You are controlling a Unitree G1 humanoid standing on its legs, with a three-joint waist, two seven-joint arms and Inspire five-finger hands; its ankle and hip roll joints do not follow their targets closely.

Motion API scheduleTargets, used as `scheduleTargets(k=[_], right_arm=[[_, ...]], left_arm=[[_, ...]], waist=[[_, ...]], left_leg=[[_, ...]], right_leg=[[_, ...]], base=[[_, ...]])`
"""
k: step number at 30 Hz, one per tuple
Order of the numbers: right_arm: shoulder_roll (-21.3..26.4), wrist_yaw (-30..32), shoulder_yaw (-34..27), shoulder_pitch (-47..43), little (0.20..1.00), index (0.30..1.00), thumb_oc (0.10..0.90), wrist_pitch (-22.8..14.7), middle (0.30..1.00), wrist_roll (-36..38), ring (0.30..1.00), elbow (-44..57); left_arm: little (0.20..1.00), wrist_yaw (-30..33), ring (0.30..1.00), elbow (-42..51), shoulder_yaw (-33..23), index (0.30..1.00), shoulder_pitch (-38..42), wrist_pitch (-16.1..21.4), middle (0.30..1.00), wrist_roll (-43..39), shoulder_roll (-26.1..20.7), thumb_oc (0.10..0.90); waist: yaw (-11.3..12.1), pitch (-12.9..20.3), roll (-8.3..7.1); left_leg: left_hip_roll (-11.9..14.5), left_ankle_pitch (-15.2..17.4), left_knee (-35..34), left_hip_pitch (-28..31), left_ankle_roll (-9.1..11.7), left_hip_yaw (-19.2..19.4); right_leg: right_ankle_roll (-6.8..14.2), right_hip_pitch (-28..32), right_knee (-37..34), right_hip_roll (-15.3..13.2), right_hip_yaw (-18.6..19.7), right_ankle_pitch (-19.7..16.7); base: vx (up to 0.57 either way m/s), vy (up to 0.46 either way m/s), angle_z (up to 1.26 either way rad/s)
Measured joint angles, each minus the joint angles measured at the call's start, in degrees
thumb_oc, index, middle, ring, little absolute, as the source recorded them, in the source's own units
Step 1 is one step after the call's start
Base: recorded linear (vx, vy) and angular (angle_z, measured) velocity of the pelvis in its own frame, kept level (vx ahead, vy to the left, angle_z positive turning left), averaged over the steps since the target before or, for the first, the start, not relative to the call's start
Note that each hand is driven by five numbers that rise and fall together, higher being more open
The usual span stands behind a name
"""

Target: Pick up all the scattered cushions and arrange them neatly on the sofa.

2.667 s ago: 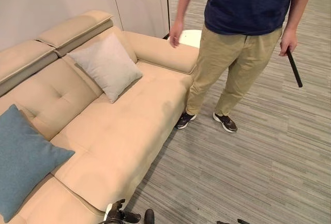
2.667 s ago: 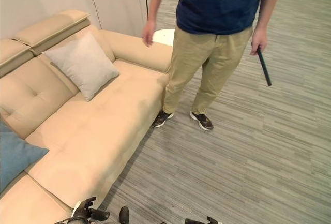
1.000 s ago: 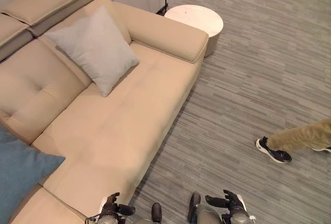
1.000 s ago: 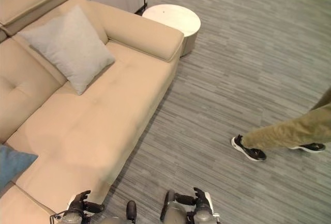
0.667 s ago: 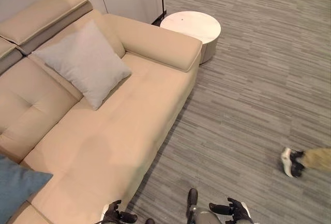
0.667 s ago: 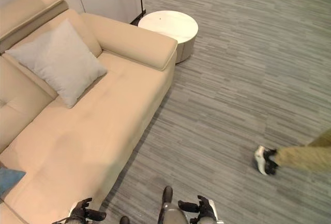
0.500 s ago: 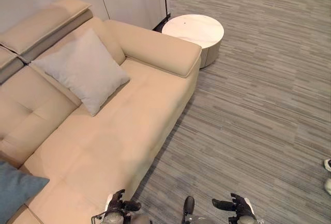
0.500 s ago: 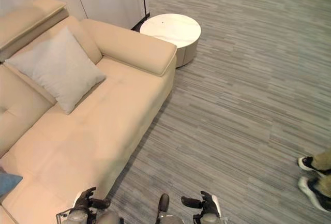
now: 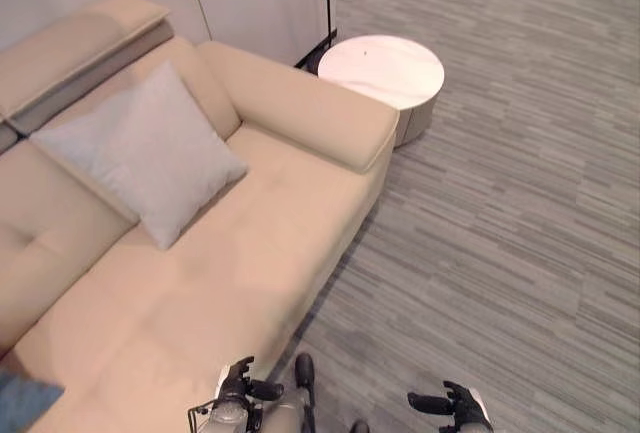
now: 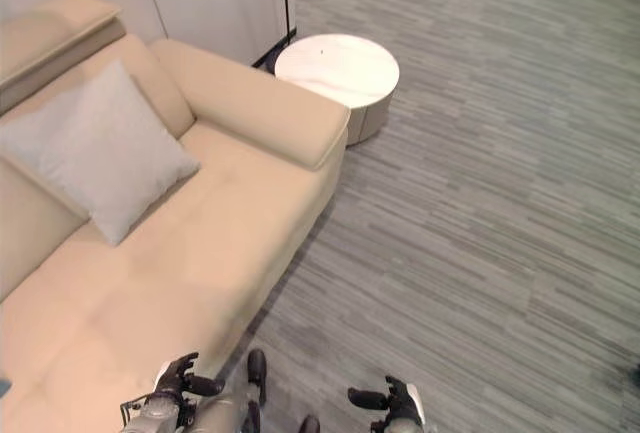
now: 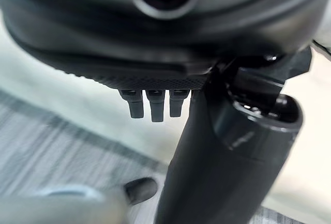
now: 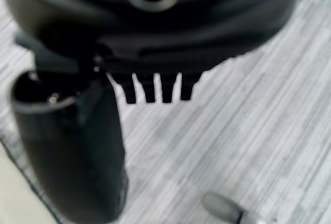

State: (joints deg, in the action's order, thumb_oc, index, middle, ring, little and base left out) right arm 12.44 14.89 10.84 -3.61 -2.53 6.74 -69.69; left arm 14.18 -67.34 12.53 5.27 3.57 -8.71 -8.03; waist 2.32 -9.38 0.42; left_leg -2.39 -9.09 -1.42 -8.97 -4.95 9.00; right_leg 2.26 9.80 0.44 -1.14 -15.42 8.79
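Beige sofa [image 9: 250, 253] fills the 9 o'clock side, over grey striped floor [image 9: 520, 213]. Grey cushion [image 9: 140, 163] leans on the backrest, approx 10 o'clock. Round white side table [image 9: 382, 71] at 12, just beside the armrest. Blue cushion [image 9: 22, 398], corner only, at 8 on the seat. Left hand [image 9: 240, 388] and right hand [image 9: 455, 405] low at 6, fingers relaxed, spread, holding nothing.

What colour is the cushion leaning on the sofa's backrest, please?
Light grey; the cushion shows best in the left eye view.
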Motion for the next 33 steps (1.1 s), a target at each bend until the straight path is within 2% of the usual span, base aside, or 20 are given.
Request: scheduleTargets(k=[2,4,5,7,9,11,12,13,14,15,16,17,18,19,22,24,26,27,30,33], right_arm=[[0.76,-2.38,-0.68,-0.66,0.9,0.9,0.8,0.92,0.9,-0.14,0.9,0.18],[1.15,-2.87,-1.48,0.03,0.9,0.9,0.8,0.66,0.9,-0.06,0.9,0.17],[0.45,-3.06,-2.33,-0.05,0.9,0.9,0.8,0.3,0.9,1.28,0.9,0.13],[0.22,-3.99,-2.57,-0.59,0.9,0.9,0.8,0.51,0.9,2.51,0.9,-2.1],[0.42,-4.74,-2.43,-0.71,0.9,0.9,0.8,0.99,0.9,4.1,0.9,0.34],[0.71,-7.57,-2.47,2.07,0.9,0.9,0.8,-0.38,0.9,8.58,0.9,13.1],[0.69,-7.11,-0.56,-0.15,0.9,0.9,0.8,-2.75,0.9,6.37,0.9,9.66],[0.56,-5.52,-0.02,-3.28,0.9,0.9,0.8,-1.85,0.9,3.29,0.9,6.25],[0.46,-4.33,-0.03,-3.74,0.9,0.9,0.8,-0.99,0.9,2.22,0.9,5.13],[0.46,-4.33,-0.03,-3.74,0.9,0.9,0.8,-0.99,0.9,2.22,0.9,5.13],[-0.13,-3.45,0.35,-3.6,0.9,0.9,0.8,-0.36,0.9,1.49,0.9,4.98],[-0.66,-3.32,1.12,-2.87,0.9,0.9,0.8,-0.11,0.9,0.86,0.9,4.09],[-0.77,-3.35,1.1,-2.89,0.9,0.9,0.8,-0.09,0.9,0.64,0.9,3.46],[-0.9,-3.35,1.04,-2.52,0.9,0.9,0.8,0.39,0.9,0.63,0.9,2.23],[-0.03,-3.34,0.91,-2.56,0.9,0.9,0.8,0.38,0.9,0.81,0.9,1.27],[0.8,-3.26,0.91,-2.4,0.9,0.9,0.8,0.36,0.9,0.84,0.9,1.2],[1.85,-3.2,-0.18,-3.21,0.9,0.9,0.8,0.09,0.9,1.3,0.9,1.32],[2.48,-3.17,-0.14,-3.12,0.9,0.9,0.8,-0.05,0.9,1.54,0.9,1.48],[2.77,-2.93,-0.23,-2.72,0.9,0.9,0.8,-0.38,0.9,2.88,0.9,1.7],[2.49,-2.75,-0.3,-2.69,0.9,0.9,0.8,-0.78,0.9,3.35,0.9,1.99]], left_arm=[[0.9,-0.47,0.9,0.27,-0.39,0.9,0.01,-0.28,0.9,0.01,-0.47,0.8],[0.9,-0.98,0.9,0.3,-0.43,0.9,-0.01,-0.81,0.9,-0.09,-2.04,0.8],[0.9,-1.03,0.9,0.17,0.27,0.9,0.42,-0.7,0.9,-0.07,-3.78,0.8],[0.9,-1.19,0.9,0.29,0.8,0.9,1.38,-0.1,0.9,-0.05,-4.65,0.8],[0.9,-1.17,0.9,0.51,0.73,0.9,0.99,0.04,0.9,-0.1,-4.51,0.8],[0.9,-1.14,0.9,0.86,-0.21,0.9,-0.52,0.14,0.9,-0.18,-4.49,0.8],[0.9,-1.08,0.9,-0.18,-0.08,0.9,-0.43,-0.19,0.9,-0.12,-3.88,0.8],[0.9,-1.03,0.9,-2.09,0.54,0.9,0.4,-0.21,0.9,0.03,-3.57,0.8],[0.9,-0.92,0.9,-2.4,0.49,0.9,0.99,-0.11,0.9,0.08,-3.14,0.8],[0.9,-0.92,0.9,-2.4,0.49,0.9,0.99,-0.11,0.9,0.08,-3.14,0.8],[0.9,-0.59,0.9,-2.55,0.46,0.9,0.25,0.04,0.9,0.42,-3.41,0.8],[0.9,-0.5,0.9,-2.91,0.63,0.9,-0.35,0.12,0.9,0.48,-3.44,0.8],[0.9,-0.5,0.9,-3.51,0.43,0.9,-0.85,0.09,0.9,0.44,-2.99,0.8],[0.9,-0.47,0.9,-4.15,-0.16,0.9,-1.58,-0.17,0.9,0.07,-2.25,0.8],[0.9,0.01,0.9,-3.94,0.04,0.9,-2.03,0.09,0.9,-0.24,-2.43,0.8],[0.9,0.0,0.9,-3.45,0.14,0.9,-0.69,0.23,0.9,-0.27,-2.58,0.8],[0.9,0.02,0.9,-3.33,0.26,0.9,0.54,0.41,0.9,-0.34,-2.52,0.8],[0.9,-0.02,0.9,-2.21,0.73,0.9,1.25,0.4,0.9,-0.28,-2.36,0.8],[0.9,-0.4,0.9,-1.14,0.84,0.9,1.69,0.31,0.9,-0.22,-1.51,0.8],[0.9,-1.24,0.9,-1.25,0.87,0.9,1.53,0.21,0.9,-0.21,-0.83,0.8]], waist=[[0.18,0.22,-0.11],[-0.01,0.34,0.13],[-0.46,1.17,-1.28],[-0.19,1.19,-1.54],[-0.25,0.7,-0.35],[-0.85,-0.05,1.22],[-1.77,-0.18,1.72],[-2.28,0.03,2.15],[-2.29,0.01,1.84],[-2.29,0.01,1.84],[-1.83,0.11,0.59],[-1.81,-0.05,-0.74],[-1.79,0.23,-0.72],[-1.69,0.61,-0.3],[-1.57,0.5,-0.18],[-1.51,0.34,-1.3],[-0.86,-0.42,-2.58],[-1.51,-0.63,-2.93],[-2.2,-1.13,-3.83],[-3.12,-1.05,-3.52]], left_leg=[[-0.87,1.91,-1.14,2.51,-0.79,-0.01],[-0.93,2.75,-2.59,5.86,-1.33,-1.32],[-2.06,3.38,-2.79,6.96,-1.06,-3.57],[-3.27,4.8,-2.88,9.06,-2.16,-6.65],[-3.26,5.32,-2.79,10.69,-2.21,-7.75],[-3.05,6.33,-2.85,11.71,-1.69,-9.52],[-2.79,6.77,-2.64,11.95,-1.0,-10.96],[-2.72,7.3,-2.11,12.03,-0.24,-13.61],[-2.69,7.81,-1.62,12.34,0.29,-16.48],[-2.69,7.81,-1.62,12.34,0.29,-16.48],[-2.67,8.7,-1.3,12.26,1.0,-19.04],[-2.38,9.42,-1.52,12.68,2.05,-20.88],[-1.92,10.34,-1.42,12.83,1.86,-22.09],[-0.41,11.39,0.6,12.34,3.54,-23.38],[1.72,11.79,6.37,8.74,6.12,-21.87],[1.53,10.83,9.39,7.23,7.71,-21.37],[1.42,9.31,14.03,3.37,9.83,-16.94],[2.61,9.16,16.23,1.36,9.86,-9.9],[5.74,10.73,14.8,0.04,7.61,2.09],[5.56,10.67,10.45,-0.32,7.47,4.84]], right_leg=[[3.26,-2.57,9.45,-1.91,-0.05,2.37],[5.72,-10.43,30.2,-5.09,-0.06,3.64],[7.49,-15.52,39.47,-7.72,0.42,4.6],[6.55,-20.05,42.1,-10.5,1.66,5.11],[6.22,-22.3,39.03,-10.86,2.58,5.28],[5.37,-24.95,29.93,-8.75,8.34,4.54],[4.81,-25.01,23.91,-7.33,11.14,3.98],[4.75,-25.34,17.72,-5.64,14.67,1.6],[4.82,-25.64,14.16,-4.46,18.3,-1.09],[4.82,-25.64,14.16,-4.46,18.3,-1.09],[5.19,-26.48,10.93,-2.67,22.89,-4.28],[3.46,-26.55,10.73,-3.02,20.9,-9.51],[2.13,-26.02,10.29,-3.3,18.71,-11.36],[0.86,-24.33,9.23,-2.84,15.09,-12.17],[-1.56,-21.36,6.38,-1.36,9.91,-12.08],[-2.74,-19.24,3.18,-1.48,7.37,-12.94],[-4.18,-16.7,-0.22,-2.17,3.86,-13.41],[-5.18,-14.97,-2.8,-2.47,0.49,-13.92],[-5.73,-12.49,-5.2,-1.94,-4.72,-13.19],[-4.86,-12.0,-5.31,-1.07,-6.27,-12.58]], base=[[0.15,0.101,-0.03],[0.15,0.073,0.32],[0.22,0.019,0.72],[0.21,-0.032,0.89],[0.23,-0.116,0.6],[0.21,-0.188,0.29],[0.17,-0.149,0.61],[0.22,-0.207,1.17],[0.19,-0.222,1.04],[0.17,-0.213,1.14],[0.25,-0.363,0.96],[0.18,-0.274,1.15],[0.18,-0.291,0.99],[0.09,-0.19,0.91],[0.09,-0.273,0.81],[0.02,-0.189,0.91],[0.02,-0.137,0.92],[0.08,-0.082,1.16],[0.1,-0.048,0.92],[0.11,0.036,0.62]])
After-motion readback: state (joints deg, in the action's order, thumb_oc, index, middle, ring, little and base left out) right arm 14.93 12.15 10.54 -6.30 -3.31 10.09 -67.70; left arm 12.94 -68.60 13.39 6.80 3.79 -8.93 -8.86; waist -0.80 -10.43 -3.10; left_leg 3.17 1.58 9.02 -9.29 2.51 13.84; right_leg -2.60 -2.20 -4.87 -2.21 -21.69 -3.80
